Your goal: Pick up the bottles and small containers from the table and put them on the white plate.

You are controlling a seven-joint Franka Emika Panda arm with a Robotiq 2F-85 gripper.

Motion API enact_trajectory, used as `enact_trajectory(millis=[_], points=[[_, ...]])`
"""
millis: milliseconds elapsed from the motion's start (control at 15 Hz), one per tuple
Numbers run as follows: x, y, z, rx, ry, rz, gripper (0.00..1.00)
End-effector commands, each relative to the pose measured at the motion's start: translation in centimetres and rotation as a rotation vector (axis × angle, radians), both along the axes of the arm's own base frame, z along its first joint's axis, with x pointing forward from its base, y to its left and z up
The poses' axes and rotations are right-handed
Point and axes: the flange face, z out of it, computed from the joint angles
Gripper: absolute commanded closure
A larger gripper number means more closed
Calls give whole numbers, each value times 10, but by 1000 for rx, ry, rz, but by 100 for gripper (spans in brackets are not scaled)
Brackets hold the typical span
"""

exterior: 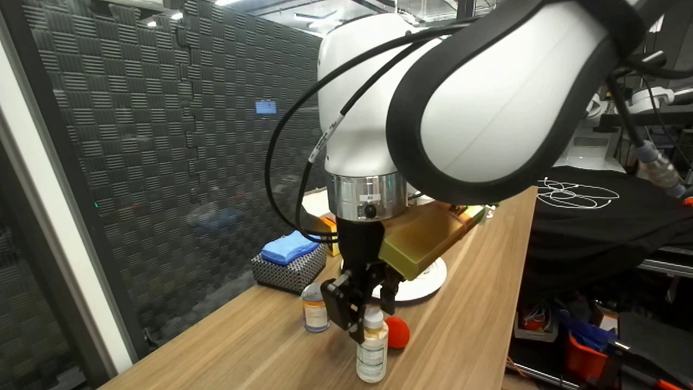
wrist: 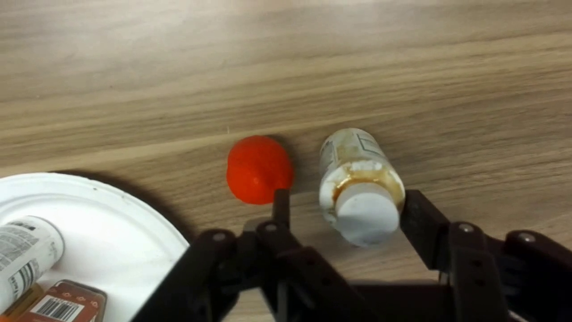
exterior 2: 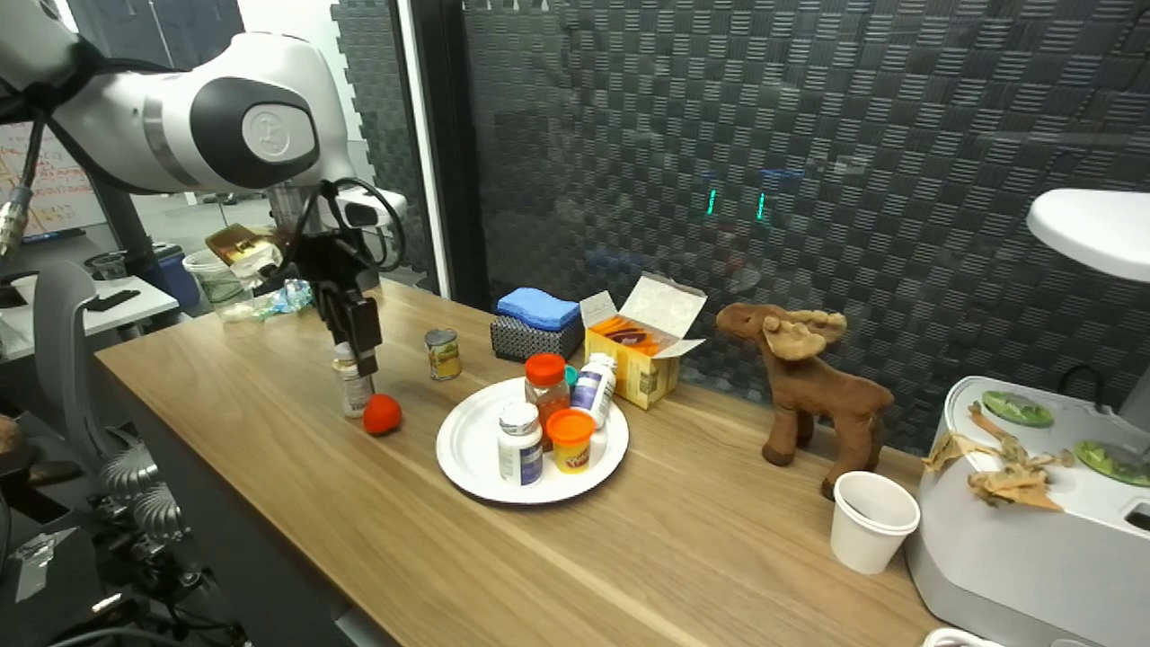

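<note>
The white plate (exterior 2: 469,440) has an upright white bottle (exterior 2: 520,447), a tilted white bottle (exterior 2: 594,386), a red-capped jar (exterior 2: 546,395) and an orange-lidded tub (exterior 2: 571,440) on it. Yellow carton (exterior 2: 636,379) gapes at the top, orange packets (exterior 2: 624,331) inside. The gripper (wrist: 346,203) has its fingers (wrist: 422,223) well apart, straddling a brown-smeared bottle (wrist: 362,188) on the table (exterior 2: 701,539), just beside a round red thing (wrist: 259,170). Clear gap on one side; can't tell if the other finger touches. Silvery can (exterior 2: 443,354) stands nearby.
</note>
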Motion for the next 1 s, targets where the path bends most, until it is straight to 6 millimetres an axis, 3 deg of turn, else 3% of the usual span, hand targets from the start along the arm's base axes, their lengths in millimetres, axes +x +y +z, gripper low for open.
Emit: enact_trajectory(millis=[0,133,533,733,933], points=[[-7,6,8,-8,-7,-8,63],[-10,12,8,-12,-11,-6,78],[-17,25,17,-14,-43,-4,76],[-13,26,37,-27,-117,-33,78],[-8,15,64,-62,-204,-78,79]])
